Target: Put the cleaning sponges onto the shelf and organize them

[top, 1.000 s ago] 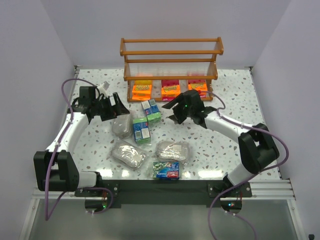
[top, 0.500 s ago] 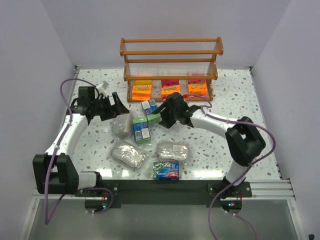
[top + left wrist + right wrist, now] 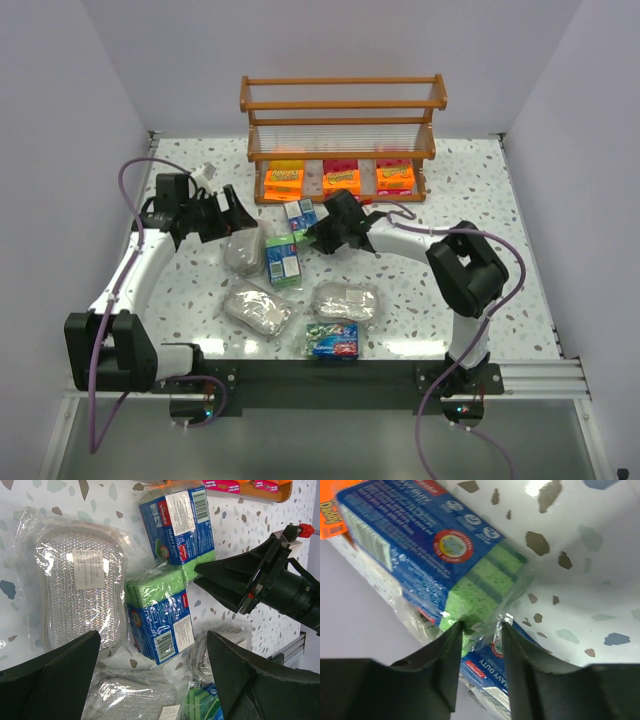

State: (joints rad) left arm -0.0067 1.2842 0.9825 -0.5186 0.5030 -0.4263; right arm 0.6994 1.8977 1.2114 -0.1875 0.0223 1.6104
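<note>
The shelf [image 3: 341, 105] stands at the back, with three orange packs [image 3: 341, 179] side by side on its bottom tier. Three green/blue packs lie on the table: one [image 3: 300, 218] before the shelf, one [image 3: 283, 260] just nearer, one [image 3: 333, 340] at the front. Three silvery packs [image 3: 243, 250], [image 3: 258, 308], [image 3: 346, 300] lie around them. My right gripper [image 3: 318, 238] [image 3: 479, 625] is narrowly open, its tips around the wrap end of the far green/blue pack [image 3: 435, 545]. My left gripper [image 3: 226, 212] [image 3: 153, 632] is wide open and empty above the packs.
The shelf's middle and top tiers hold nothing. The left wrist view shows a silvery pack [image 3: 82, 587], two green/blue packs [image 3: 177, 522] [image 3: 160, 625] and my right gripper [image 3: 195, 576] at the upper pack's green edge. Walls close the table on three sides.
My right arm has swung left from in front of the shelf to the far green/blue pack, and its jaws have narrowed. My left arm has hardly moved.
</note>
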